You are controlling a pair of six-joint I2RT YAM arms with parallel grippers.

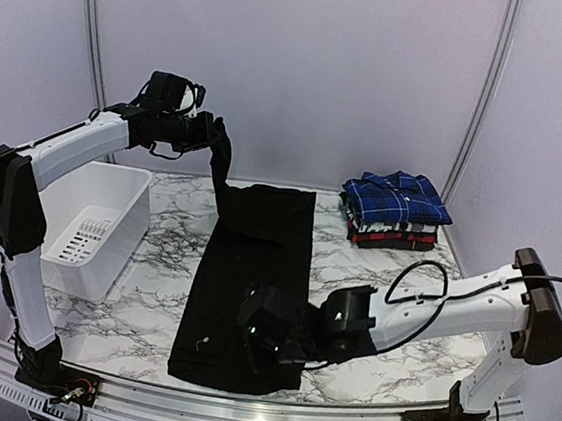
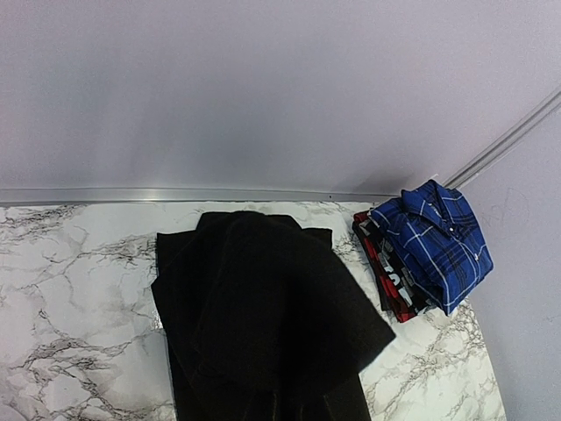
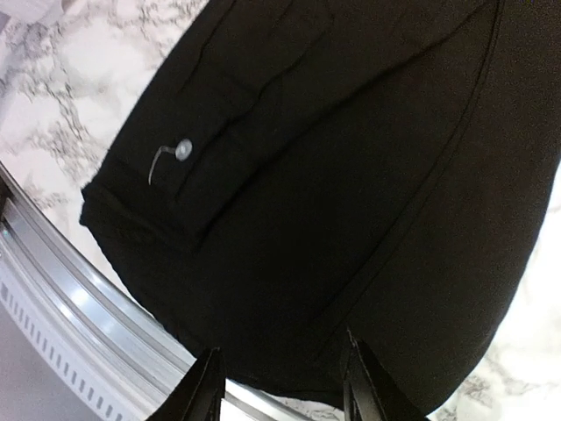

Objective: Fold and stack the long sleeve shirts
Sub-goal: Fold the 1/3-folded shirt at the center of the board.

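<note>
The black long-sleeve shirt [image 1: 253, 288] lies lengthwise on the marble table, folded into a long strip. My left gripper [image 1: 214, 139] is raised at the back left, shut on the shirt's far edge, so cloth hangs from it down to the table. In the left wrist view that lifted cloth [image 2: 272, 307] hides the fingers. My right gripper [image 1: 254, 326] is open and empty, low over the shirt's near end. Its fingers [image 3: 206, 390] straddle the near hem [image 3: 289, 351] in the right wrist view. A cuff with a white button [image 3: 183, 149] lies to the left. The folded plaid shirts [image 1: 397, 211] are stacked at the back right, blue-and-white on top [image 2: 434, 241].
A white plastic basket [image 1: 93, 226] stands on the left of the table. The metal rail of the table's near edge [image 3: 61, 289] runs just below the shirt's hem. Bare marble [image 1: 385, 272] lies between the black shirt and the plaid stack.
</note>
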